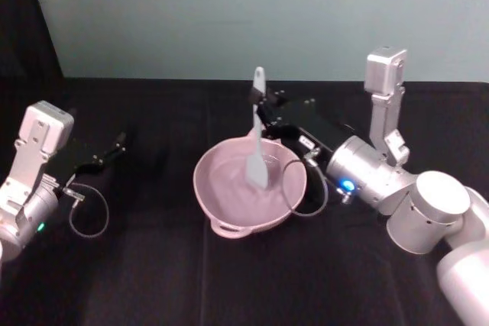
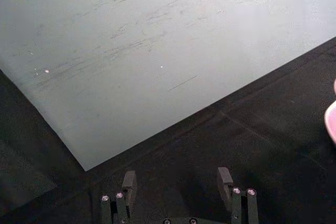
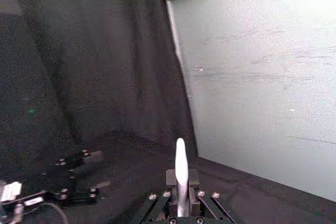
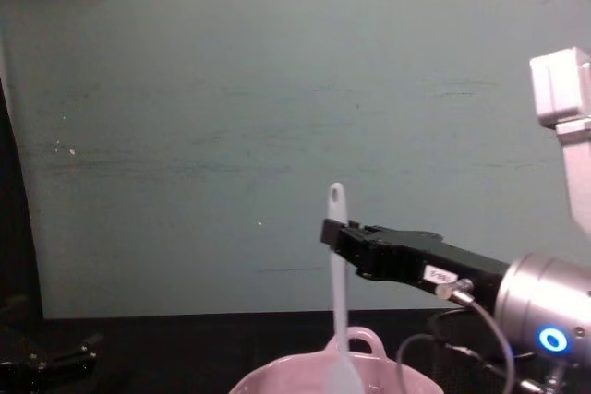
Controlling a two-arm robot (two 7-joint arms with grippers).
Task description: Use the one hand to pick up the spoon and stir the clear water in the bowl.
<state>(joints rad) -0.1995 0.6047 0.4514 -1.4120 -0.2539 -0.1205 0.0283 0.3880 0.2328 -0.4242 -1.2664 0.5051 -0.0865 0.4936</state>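
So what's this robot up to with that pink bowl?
The right gripper holds a white spoon by its handle, nearly upright, with the blade lowered into the pink bowl in the middle of the black table. It looks set up to stir whatever is in the bowl. The left gripper is open and idle off to the left, away from the bowl.

— Which colours do you see?
— You've a pale pink bowl (image 1: pixel 218 188), white spoon (image 1: pixel 257 159), black right gripper (image 1: pixel 262 103) on a silver arm (image 1: pixel 370 173) with a blue ring (image 1: pixel 348 185).
— Around them?
— Plain black cloth (image 1: pixel 153 265), pale green wall (image 1: pixel 229 20).
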